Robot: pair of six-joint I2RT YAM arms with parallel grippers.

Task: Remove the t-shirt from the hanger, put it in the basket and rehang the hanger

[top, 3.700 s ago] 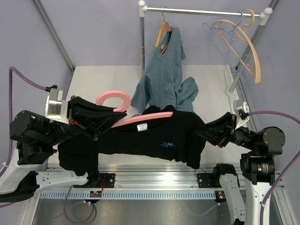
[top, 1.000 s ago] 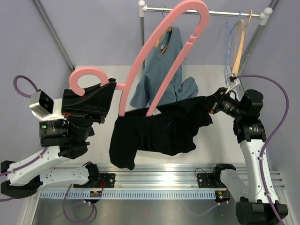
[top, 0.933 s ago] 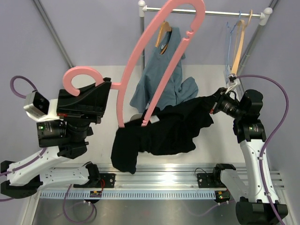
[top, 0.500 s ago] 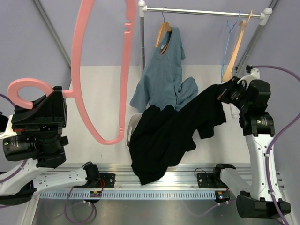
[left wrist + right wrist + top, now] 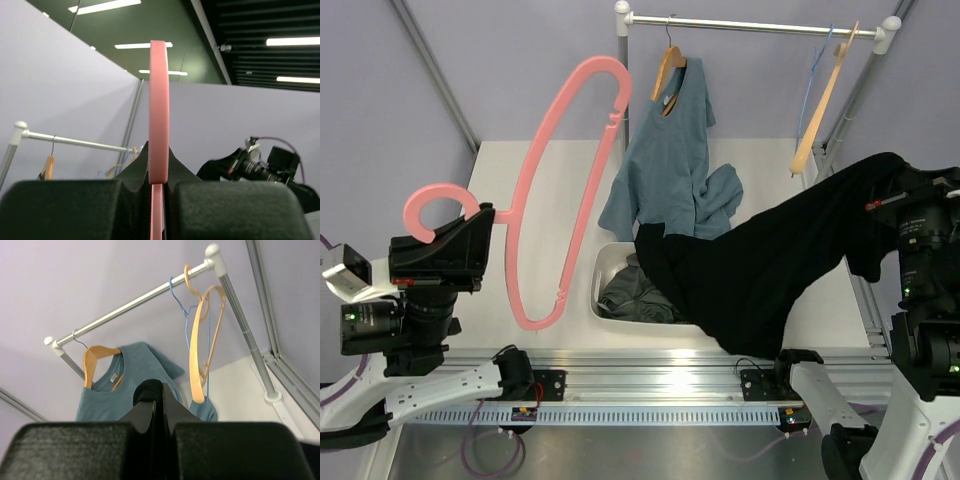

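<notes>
**Bare hanger in the left hand, t-shirt hanging from the right**

The left hand [image 5: 159,170] is clamped shut on the pink hanger [image 5: 592,65], held upright at 9 to 10 o'clock over the worktop [image 5: 760,165], nothing draped on it. The right hand [image 5: 161,402], at 3 o'clock, is closed tight on a fold of the black t-shirt [image 5: 760,270]. The shirt slopes down from there to the white bin [image 5: 603,268] of dark clothes near 6 o'clock, well apart from the hanger.
</notes>
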